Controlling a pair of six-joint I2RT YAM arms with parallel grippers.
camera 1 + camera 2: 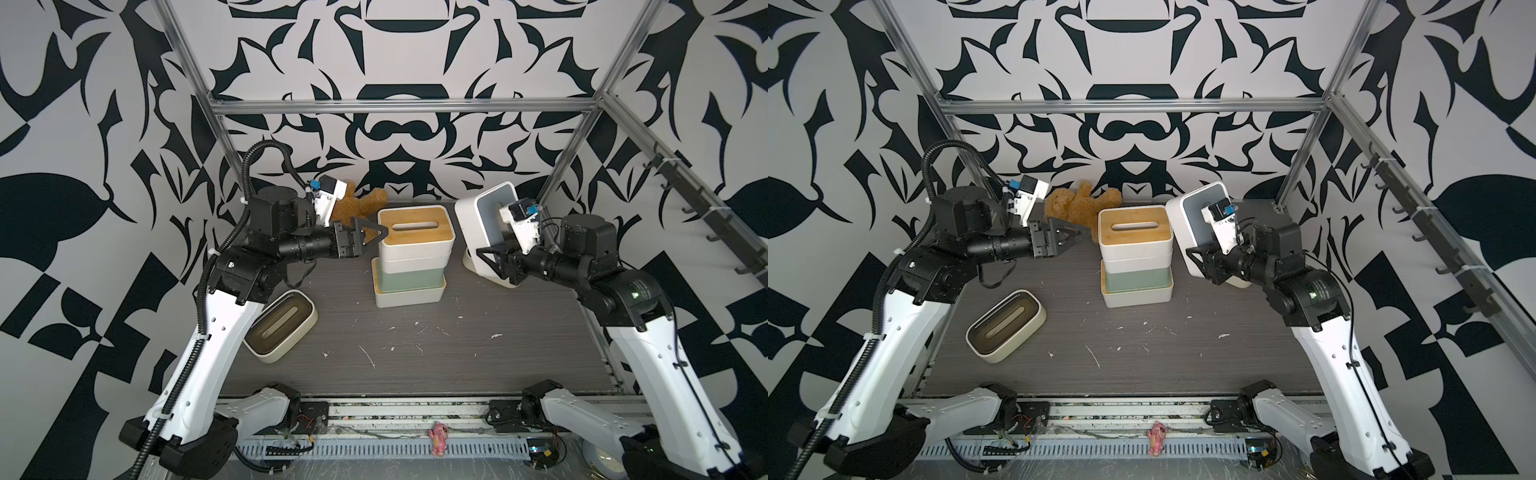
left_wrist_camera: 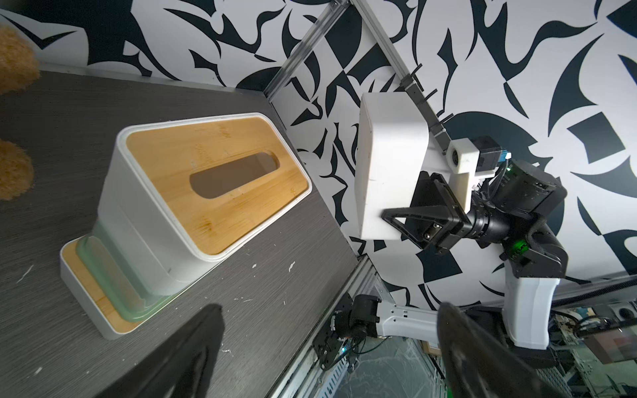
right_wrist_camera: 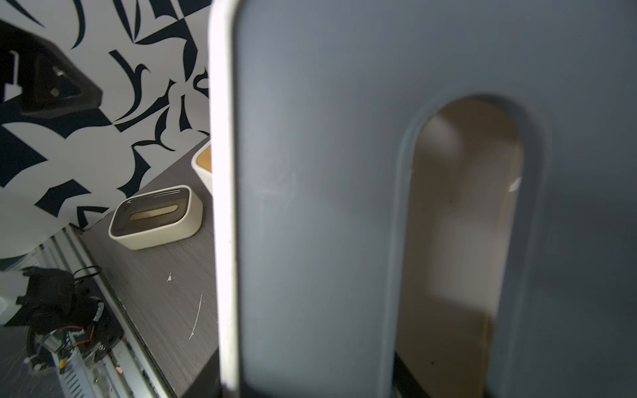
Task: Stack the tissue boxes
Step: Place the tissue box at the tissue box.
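Box w/ grey lid (image 1: 469,216): we clamp it on end in right gripper (image 1: 494,259), prob. bound for stack (image 1: 409,266); left gripper (image 1: 374,236) gapes alongside, ready to steady.

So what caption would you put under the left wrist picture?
Right gripper clamps a white tissue box beside the bamboo-topped stack.

No word, brand, number or sign can be read in any view. The only lettering to be seen is a few lines of pale print on the black joint housing (image 1: 638,293) of the right arm, well behind the right hand (image 1: 492,255) and back along its forearm. In both top views that print is too small to make out.
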